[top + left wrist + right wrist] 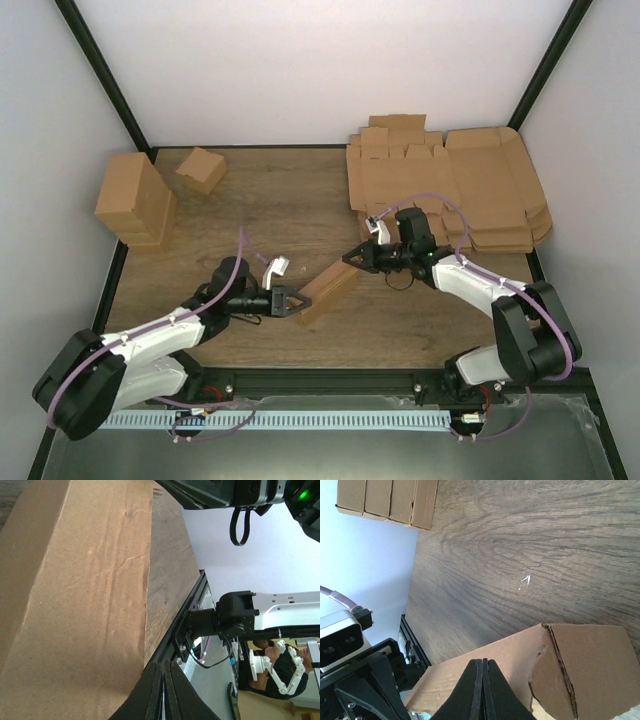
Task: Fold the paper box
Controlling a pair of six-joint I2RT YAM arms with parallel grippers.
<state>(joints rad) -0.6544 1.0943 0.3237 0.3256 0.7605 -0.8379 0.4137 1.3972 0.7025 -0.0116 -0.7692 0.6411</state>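
Observation:
The paper box [327,291] is a long, partly folded brown carton lying slantwise on the wooden table between my two grippers. My left gripper [297,303] is shut, its tips against the box's near left end. In the left wrist view the box [85,605] fills the left side, and the shut left gripper [167,669] sits beside its edge with nothing visibly between the pads. My right gripper [350,257] is shut at the box's far right end. In the right wrist view the shut right gripper [483,666] lies over the box's long panel [520,665], with a loose end flap [590,665] to its right.
A stack of large flat brown sheets [450,185] lies at the back right. A tall cardboard block [135,200] and a small folded carton [202,169] stand at the back left. The black frame rail [330,378] runs along the near edge.

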